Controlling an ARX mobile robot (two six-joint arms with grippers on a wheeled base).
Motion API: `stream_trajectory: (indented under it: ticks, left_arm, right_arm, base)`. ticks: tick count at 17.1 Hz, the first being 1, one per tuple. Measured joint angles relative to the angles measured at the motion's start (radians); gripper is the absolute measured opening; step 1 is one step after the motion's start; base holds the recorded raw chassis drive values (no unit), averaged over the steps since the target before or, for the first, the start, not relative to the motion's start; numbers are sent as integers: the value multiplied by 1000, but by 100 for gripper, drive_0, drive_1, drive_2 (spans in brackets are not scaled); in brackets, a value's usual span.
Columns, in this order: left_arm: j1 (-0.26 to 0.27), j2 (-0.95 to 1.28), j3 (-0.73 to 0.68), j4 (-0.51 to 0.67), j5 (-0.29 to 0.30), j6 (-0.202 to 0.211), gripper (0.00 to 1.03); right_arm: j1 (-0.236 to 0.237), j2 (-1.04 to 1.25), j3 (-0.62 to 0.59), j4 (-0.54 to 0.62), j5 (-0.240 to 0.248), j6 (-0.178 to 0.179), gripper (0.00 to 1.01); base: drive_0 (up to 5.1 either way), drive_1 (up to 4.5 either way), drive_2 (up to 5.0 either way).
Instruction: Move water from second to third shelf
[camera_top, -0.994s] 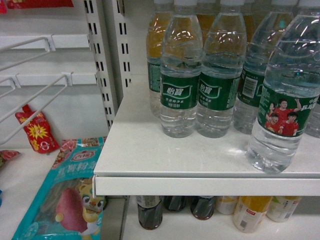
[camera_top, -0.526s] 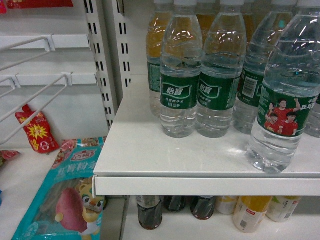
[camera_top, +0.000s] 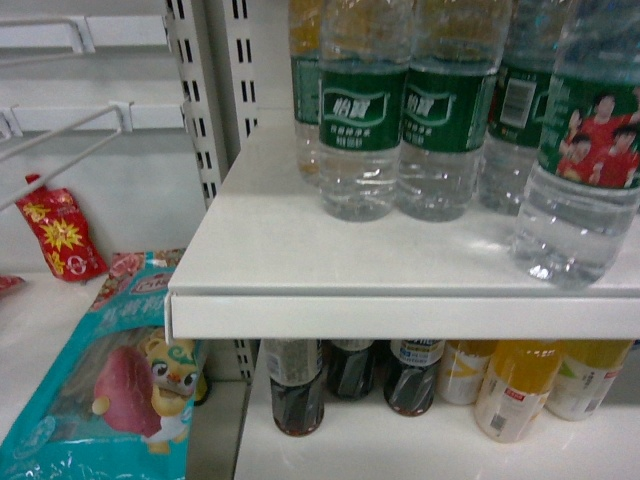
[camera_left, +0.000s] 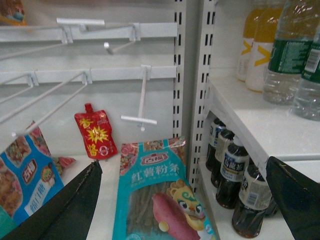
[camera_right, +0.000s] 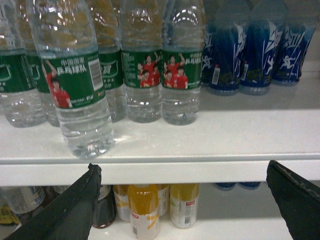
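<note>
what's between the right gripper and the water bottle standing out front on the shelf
Only the shelf's white front edge. In the right wrist view the open right gripper sits below it, the front water bottle above; nothing else intervenes.

Counts, head view unless noted.
- Water bottles (camera_top: 362, 120), green label: five along the front of the shelf (camera_top: 300, 260); more stand behind, number unclear.
- Dark bottles (camera_top: 296, 385) below: three.
- Yellow drink bottles (camera_top: 515, 388) below: three.
- Teal snack bag (camera_top: 110, 380): one.
- Red pouch (camera_top: 60, 235): one.
- Blue bottles (camera_right: 227, 55), right wrist view: three in front on the shelf.
</note>
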Motion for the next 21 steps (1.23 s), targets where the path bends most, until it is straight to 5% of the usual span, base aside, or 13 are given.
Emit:
stream_trajectory:
  ticks: [21]
  left_arm:
    - [0, 0, 0, -3, -1, 0, 98]
  right_arm:
    - [0, 0, 0, -1, 0, -3, 98]
  base:
    - [0, 0, 0]
